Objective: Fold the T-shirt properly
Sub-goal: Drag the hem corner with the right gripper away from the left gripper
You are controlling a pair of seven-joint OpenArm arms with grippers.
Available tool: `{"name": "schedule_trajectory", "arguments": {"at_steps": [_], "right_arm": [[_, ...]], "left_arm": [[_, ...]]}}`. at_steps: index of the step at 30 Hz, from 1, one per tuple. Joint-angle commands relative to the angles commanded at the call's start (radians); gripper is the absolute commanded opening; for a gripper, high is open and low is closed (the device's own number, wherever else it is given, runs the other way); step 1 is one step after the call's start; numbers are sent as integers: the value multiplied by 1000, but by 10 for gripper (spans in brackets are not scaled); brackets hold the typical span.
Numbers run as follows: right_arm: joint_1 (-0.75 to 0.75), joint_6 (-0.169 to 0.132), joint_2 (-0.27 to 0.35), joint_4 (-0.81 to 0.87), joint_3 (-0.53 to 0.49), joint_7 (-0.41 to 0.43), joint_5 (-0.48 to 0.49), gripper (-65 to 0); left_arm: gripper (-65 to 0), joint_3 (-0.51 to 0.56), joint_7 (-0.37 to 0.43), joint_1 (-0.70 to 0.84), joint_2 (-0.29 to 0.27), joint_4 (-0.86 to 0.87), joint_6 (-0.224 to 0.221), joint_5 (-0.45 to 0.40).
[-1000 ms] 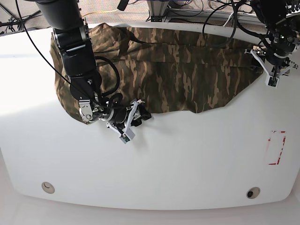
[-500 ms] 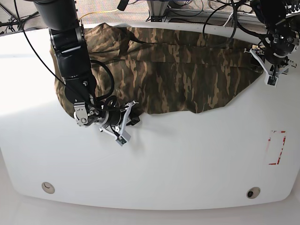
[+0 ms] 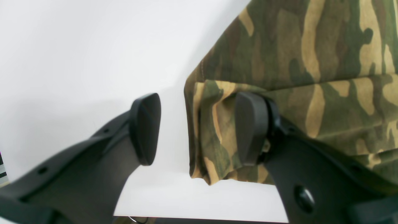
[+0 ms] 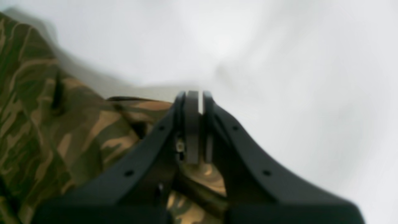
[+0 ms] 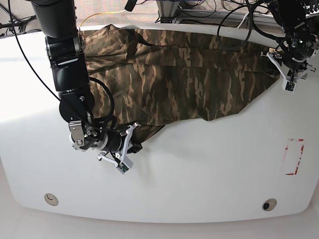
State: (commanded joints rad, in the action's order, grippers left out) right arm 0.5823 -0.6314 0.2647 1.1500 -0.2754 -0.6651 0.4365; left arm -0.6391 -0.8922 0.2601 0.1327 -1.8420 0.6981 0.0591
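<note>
Base view shows the T-shirt (image 5: 184, 79) spread across the far half of the white table (image 5: 209, 174), its camouflage cloth running from the far left to the far right edge, with one lower corner drawn out toward the near left. That corner sits at the right gripper (image 5: 122, 149), on the left of this view, and I judge it is being pulled nearer to straighten the hem before a fold. From the right wrist camera the right gripper (image 4: 194, 124) has its pads pressed almost together, with camouflage cloth bunched beneath them, so it appears to be pinching the shirt, though the picture is too blurred to show the cloth actually between the pads. On the far right, the left gripper (image 5: 289, 74) hangs at the shirt's right-hand corner. Its wrist view shows the left gripper (image 3: 196, 130) spread wide, one pad over bare table and the other over the cloth, straddling a folded, doubled edge of the T-shirt (image 3: 279, 62) without closing on it; that looks like a position taken to grasp that corner so both ends can be handled together. Whether the pad on the cloth side touches the fabric I cannot tell. The neckband and sleeves are hard to make out, and the far left of the shirt is hidden behind the right arm (image 5: 65, 64).
</note>
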Motion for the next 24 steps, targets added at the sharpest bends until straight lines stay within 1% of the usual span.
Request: {"name": "schedule_trajectory", "arguments": {"at_steps": [16, 23, 24], "right_arm": [[127, 2, 2, -6, 3, 5, -2, -650], [138, 2, 11, -6, 89, 5, -2, -650], [140, 2, 12, -6, 97, 6, -2, -650]], "left_arm": [[-299, 5, 0, 0, 0, 5, 0, 0], [-299, 6, -2, 2, -8, 8, 0, -2], [-299, 6, -2, 2, -17, 11, 0, -2]]}}
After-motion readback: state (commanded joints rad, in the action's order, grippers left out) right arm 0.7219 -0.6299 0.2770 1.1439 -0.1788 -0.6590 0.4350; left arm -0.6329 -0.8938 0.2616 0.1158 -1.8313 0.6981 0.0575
